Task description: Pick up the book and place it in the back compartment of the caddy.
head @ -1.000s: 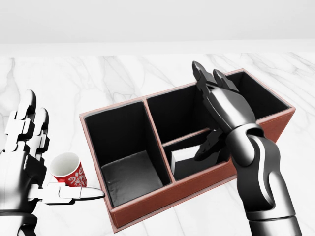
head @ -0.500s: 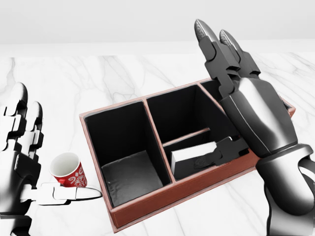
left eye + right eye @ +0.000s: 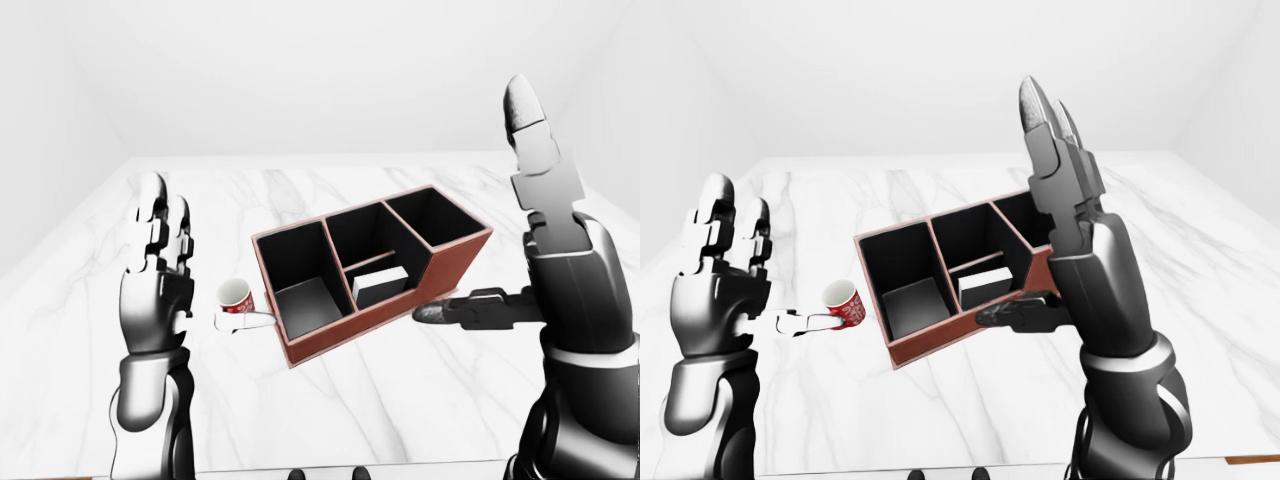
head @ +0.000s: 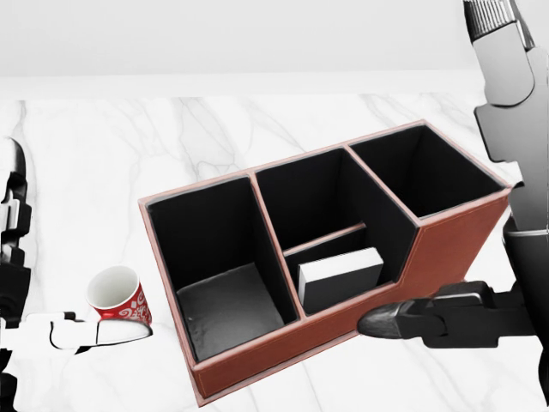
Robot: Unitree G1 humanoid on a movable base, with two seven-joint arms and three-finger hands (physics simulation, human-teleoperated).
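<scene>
The book (image 4: 340, 276) was a plain white block with a dark edge. It stood slightly tilted inside the small lower-middle compartment of the red-brown caddy (image 4: 446, 249), which had a black lining, near the centre of the head view. My right hand (image 3: 535, 250) was raised at the right of the left-eye view, fingers spread and empty. My left hand (image 3: 155, 265) was open too, beside a red patterned cup (image 4: 118, 296) on the marble bench (image 4: 129, 154).

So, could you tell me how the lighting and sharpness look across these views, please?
Head view: flat, even light, everything sharp, the caddy compartments near black inside. Left-eye view: soft shadow under the caddy on the table, no glare. Right-eye view: highlights on the right hand.
</scene>
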